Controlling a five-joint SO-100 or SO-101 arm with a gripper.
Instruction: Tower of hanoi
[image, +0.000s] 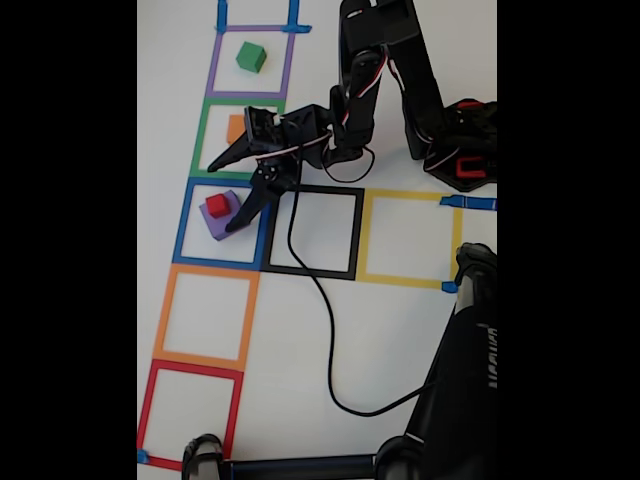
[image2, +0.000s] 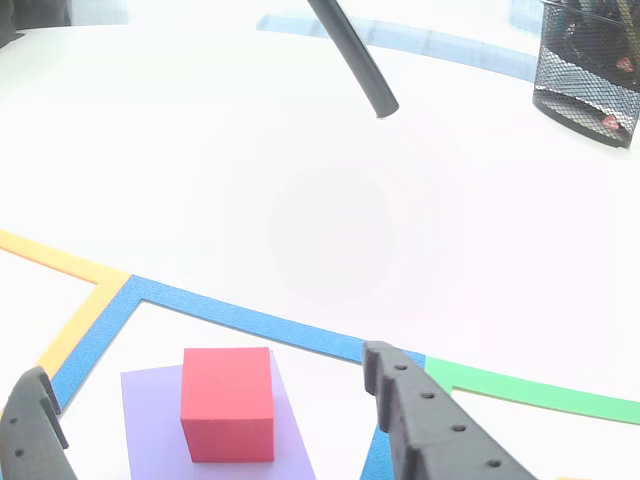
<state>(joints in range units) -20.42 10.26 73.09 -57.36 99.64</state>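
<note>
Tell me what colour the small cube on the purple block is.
Red: the small cube atop the purple block, clearest in the other view.

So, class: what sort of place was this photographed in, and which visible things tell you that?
Probably a hobby or lab tabletop set up for robot practice: a white table marked with coloured tape squares, a small black arm whose end effector is open at a red cube, and a mesh pen holder.

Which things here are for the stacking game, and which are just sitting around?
For the game:
- red cube on the purple block, in the blue square
- orange block in the green square
- green cube in the purple square
- open gripper

Just around:
- mesh basket
- black cable
</note>
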